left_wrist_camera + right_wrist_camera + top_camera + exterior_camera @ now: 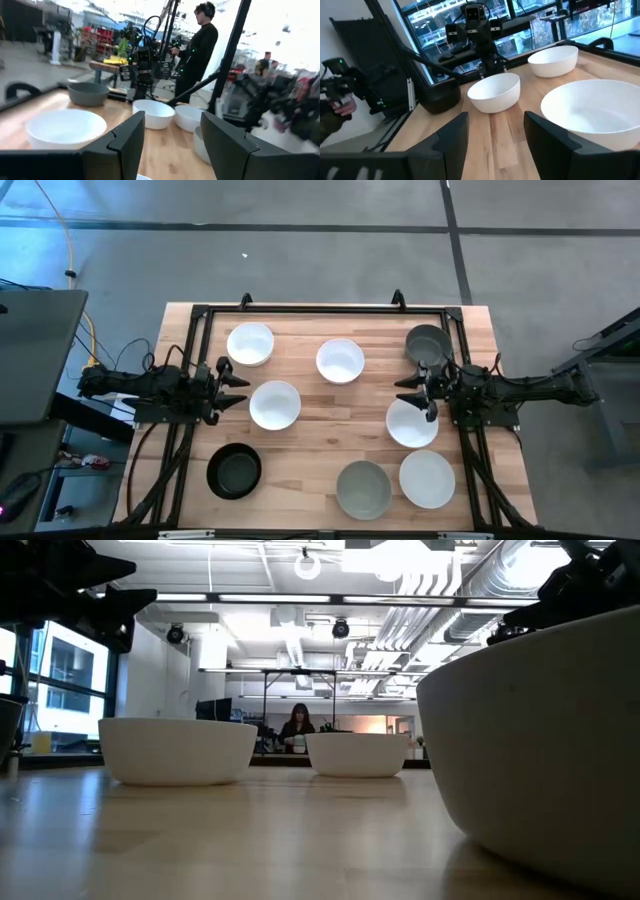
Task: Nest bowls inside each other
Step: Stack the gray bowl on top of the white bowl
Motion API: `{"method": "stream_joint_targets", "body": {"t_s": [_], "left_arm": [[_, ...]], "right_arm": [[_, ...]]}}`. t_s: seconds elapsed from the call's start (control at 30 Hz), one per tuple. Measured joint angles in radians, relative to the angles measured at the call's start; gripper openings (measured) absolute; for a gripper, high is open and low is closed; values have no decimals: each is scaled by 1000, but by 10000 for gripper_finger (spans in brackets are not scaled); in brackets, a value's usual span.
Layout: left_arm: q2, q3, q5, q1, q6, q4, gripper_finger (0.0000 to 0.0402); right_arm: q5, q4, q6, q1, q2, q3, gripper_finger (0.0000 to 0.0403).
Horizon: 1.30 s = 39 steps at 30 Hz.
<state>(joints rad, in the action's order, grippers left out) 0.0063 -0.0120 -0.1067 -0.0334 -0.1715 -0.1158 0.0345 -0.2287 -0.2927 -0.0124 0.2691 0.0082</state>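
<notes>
1. The worktop (330, 470) is a big flat board of pale wood with long grain lines. A dark frame runs round it.
2. The left arm lies along the left edge of the worktop and the right arm along the right edge. Both point in toward the middle.
3. Eight small round bowls sit apart on the wood, and none is inside another yet. Five are white, two are grey and one is black. All look smooth and hard.
4. The left tool (238, 390) has its two fingers spread apart and holds nothing. A white bowl (275, 405) sits just beside it, a little toward the middle and the near edge. This looks like the easiest bowl for the left arm.
5. The right tool (408, 390) also has its fingers apart and holds nothing. Another white bowl (412, 423) sits right next to it, on the near side.
6. The grey bowl (428, 343) is close to the right tool on the far side.
7. The black bowl (234, 471) is on the left arm's side, toward the near edge.
</notes>
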Motion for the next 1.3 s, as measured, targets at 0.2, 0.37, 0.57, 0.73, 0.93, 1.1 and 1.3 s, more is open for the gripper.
{"method": "stream_joint_targets", "body": {"t_s": [0.2,0.37,0.57,0.73,0.93,1.1,1.3], "left_arm": [[0,0,-11,0,187,31,182],[0,0,-10,0,282,44,182],[0,0,-10,0,281,44,182],[0,0,-9,0,271,35,182],[0,0,12,0,292,-81,182],[0,-2,17,0,271,-128,182],[24,-8,-96,0,299,-121,182]], "right_arm": [[-17,9,183,0,0,0,183],[-25,9,241,0,0,0,183],[-25,9,241,0,0,0,183],[-32,-2,247,0,0,0,183],[-135,22,237,0,0,9,183],[-164,218,167,0,0,156,183],[-390,696,-24,-3,82,490,183]]}}
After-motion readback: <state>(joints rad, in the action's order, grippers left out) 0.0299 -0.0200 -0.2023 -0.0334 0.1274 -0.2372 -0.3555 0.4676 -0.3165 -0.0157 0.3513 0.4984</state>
